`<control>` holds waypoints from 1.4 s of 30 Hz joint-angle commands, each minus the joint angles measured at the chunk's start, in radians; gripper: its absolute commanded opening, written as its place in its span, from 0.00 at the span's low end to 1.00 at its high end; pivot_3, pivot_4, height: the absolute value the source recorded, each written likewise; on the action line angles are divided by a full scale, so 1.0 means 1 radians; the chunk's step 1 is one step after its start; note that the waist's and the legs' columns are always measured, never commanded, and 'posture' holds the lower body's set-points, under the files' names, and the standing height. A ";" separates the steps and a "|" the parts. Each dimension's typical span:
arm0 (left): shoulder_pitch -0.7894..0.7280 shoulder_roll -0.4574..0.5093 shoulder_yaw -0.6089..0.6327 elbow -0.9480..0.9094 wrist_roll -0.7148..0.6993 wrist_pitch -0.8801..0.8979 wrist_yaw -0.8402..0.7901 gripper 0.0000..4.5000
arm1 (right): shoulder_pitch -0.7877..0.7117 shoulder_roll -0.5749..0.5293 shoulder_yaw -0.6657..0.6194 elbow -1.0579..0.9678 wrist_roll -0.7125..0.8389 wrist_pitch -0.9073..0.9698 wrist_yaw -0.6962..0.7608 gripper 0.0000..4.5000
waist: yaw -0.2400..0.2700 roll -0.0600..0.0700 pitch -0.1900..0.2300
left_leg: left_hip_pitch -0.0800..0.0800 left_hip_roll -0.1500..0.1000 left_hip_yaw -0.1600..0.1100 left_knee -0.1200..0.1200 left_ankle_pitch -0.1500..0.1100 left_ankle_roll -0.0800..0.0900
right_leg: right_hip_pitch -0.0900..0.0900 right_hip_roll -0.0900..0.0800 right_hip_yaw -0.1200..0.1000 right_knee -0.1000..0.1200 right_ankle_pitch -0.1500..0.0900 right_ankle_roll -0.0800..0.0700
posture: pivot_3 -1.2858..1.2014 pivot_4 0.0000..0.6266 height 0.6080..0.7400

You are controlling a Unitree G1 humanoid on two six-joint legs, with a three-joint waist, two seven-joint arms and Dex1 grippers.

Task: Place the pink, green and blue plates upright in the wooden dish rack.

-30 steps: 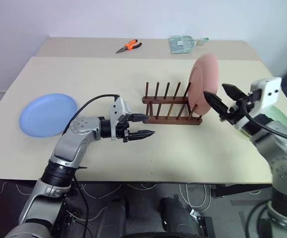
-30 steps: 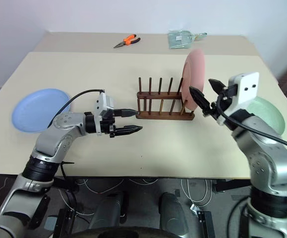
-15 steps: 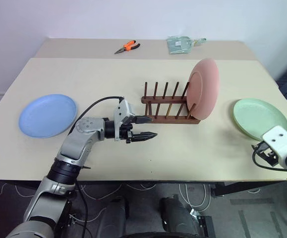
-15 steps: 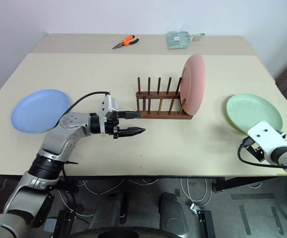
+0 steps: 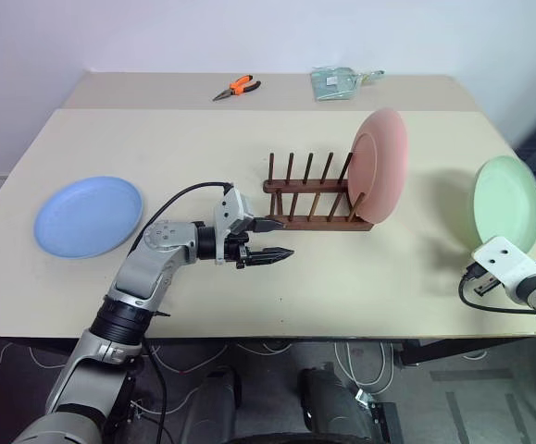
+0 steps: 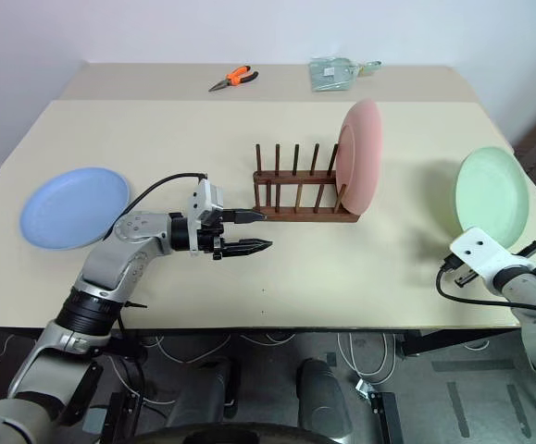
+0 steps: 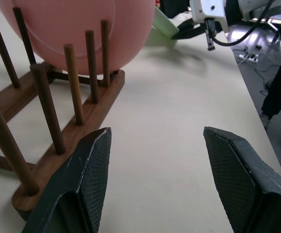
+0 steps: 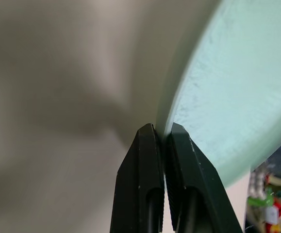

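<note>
- Right gripper (image 8: 163,133): fingers pinched tight on the rim of the green plate (image 6: 492,197); plate is tipped up on edge, off the table (image 5: 249,139), over the table's right side near the edge.
- In the right wrist view the two black fingers (image 8: 145,160) meet at the plate's edge with no gap showing.
- Left gripper (image 5: 277,238): jaws spread, nothing between them, hovering just above the table in front of the left end of the wooden dish rack (image 5: 318,199), pointing to the right.
- Left wrist view: fingers (image 7: 91,165) wide apart, bare tabletop between them; rack pegs and base bar just beside one finger.
- Pink plate (image 5: 383,165): standing upright in the rack at its right end, leaning against the pegs. The other slots are free.
- Blue plate (image 5: 89,215): lying flat on the table, far left, well apart from the rack and from the left gripper.
- Back of the table: orange-handled pliers (image 5: 238,88) and a clear packet (image 5: 342,81), well apart from everything else.
</note>
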 commanded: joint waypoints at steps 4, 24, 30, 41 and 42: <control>-0.009 0.012 0.046 0.028 0.034 -0.059 0.043 0.69 | -0.153 0.094 -0.249 -0.412 0.252 0.104 -0.020 0.00 | -0.006 0.002 0.001 | 0.001 0.000 0.000 0.000 0.000 0.000 | 0.000 0.000 0.000 0.001 0.000 0.000 | 0.52 0.24 0.94; -0.003 0.063 0.100 0.124 0.059 -0.124 0.017 0.69 | -0.425 0.200 -0.095 -0.778 1.238 0.601 0.053 0.00 | 0.006 0.000 0.002 | -0.001 0.004 -0.001 0.000 -0.001 0.002 | 0.000 -0.003 -0.002 0.000 0.000 -0.001 | 0.52 0.24 0.94; 0.004 0.063 0.104 0.093 0.060 -0.101 0.021 0.69 | -0.424 0.184 -0.070 -0.636 1.177 0.592 0.190 0.00 | 0.005 0.000 0.002 | -0.002 0.002 -0.001 0.001 -0.001 0.002 | -0.001 -0.003 -0.002 0.000 0.000 -0.001 | 0.52 0.24 0.94; 0.005 0.056 0.097 0.082 0.064 -0.091 0.024 0.69 | -0.399 0.160 0.022 -0.502 1.006 0.591 0.363 0.00 | 0.003 0.000 0.002 | -0.002 0.001 -0.001 0.001 -0.001 0.002 | -0.002 -0.001 -0.002 0.000 0.000 0.000 | 0.52 0.24 0.94; 0.001 0.054 0.095 0.088 0.066 -0.093 0.023 0.69 | -0.411 0.164 0.033 -0.484 0.985 0.590 0.365 0.00 | 0.003 0.000 0.002 | -0.003 0.001 -0.001 0.001 -0.001 0.002 | -0.002 -0.001 -0.002 0.000 0.000 0.000 | 0.52 0.24 0.94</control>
